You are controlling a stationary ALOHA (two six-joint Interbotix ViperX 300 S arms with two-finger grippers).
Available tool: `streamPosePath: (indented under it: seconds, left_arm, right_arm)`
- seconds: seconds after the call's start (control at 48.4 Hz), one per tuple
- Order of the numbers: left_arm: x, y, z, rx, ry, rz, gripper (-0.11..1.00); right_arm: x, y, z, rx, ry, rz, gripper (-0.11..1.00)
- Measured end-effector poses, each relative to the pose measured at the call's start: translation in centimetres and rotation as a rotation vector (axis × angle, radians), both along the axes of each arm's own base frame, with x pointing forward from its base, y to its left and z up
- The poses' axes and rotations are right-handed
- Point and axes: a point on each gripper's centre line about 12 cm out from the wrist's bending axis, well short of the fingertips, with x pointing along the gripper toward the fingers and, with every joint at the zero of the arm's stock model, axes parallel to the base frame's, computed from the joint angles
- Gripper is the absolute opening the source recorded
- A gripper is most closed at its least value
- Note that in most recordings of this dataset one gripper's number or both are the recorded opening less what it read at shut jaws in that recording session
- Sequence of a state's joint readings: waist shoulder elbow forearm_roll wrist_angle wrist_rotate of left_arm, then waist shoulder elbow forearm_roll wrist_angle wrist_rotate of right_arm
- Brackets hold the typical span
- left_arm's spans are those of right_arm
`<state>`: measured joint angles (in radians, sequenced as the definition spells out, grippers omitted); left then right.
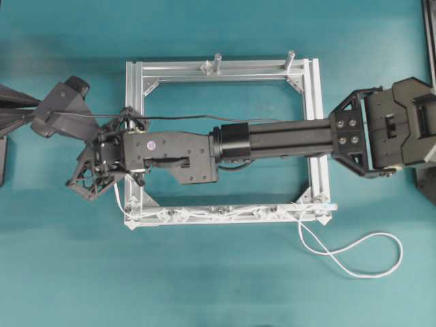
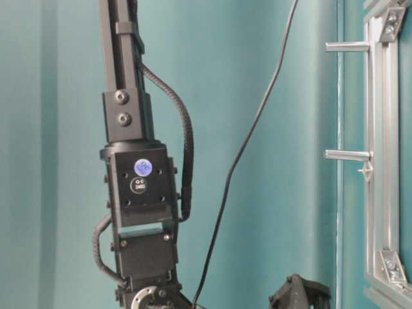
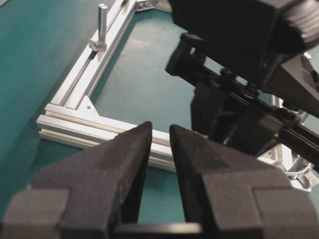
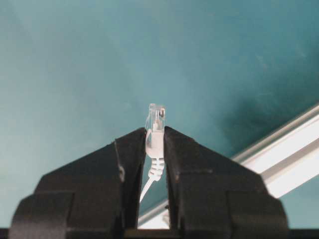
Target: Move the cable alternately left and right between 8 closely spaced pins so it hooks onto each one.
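Cable point(image 4: 154, 142) plug, clear ribbed plastic, pinched between matte black right fingers point(image 4: 133, 154).

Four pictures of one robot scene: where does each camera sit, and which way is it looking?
Overhead: looks straight down on the aluminium frame; both arms show.
Table-level: low, looking sideways; one black arm, frame's edge on the right.
Left wrist: behind the left gripper, facing the frame corner and the other arm.
Right wrist: behind the right gripper, which pinches the cable plug.
Shared: the frame, in all four.
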<state>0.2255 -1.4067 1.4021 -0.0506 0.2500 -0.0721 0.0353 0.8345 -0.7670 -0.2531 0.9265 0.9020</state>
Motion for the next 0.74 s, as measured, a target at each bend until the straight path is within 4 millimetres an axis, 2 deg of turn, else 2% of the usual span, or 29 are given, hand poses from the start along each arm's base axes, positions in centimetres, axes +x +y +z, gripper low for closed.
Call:
streamPosePath:
  seconds: [0.744]
  left_arm:
    - [0.0, 0.0, 0.0, 0.0, 0.0, 0.0, 0.27]
  right_arm:
    - [-0.36, -0.38, -0.17, -0.022, 0.042, 0.014, 0.13]
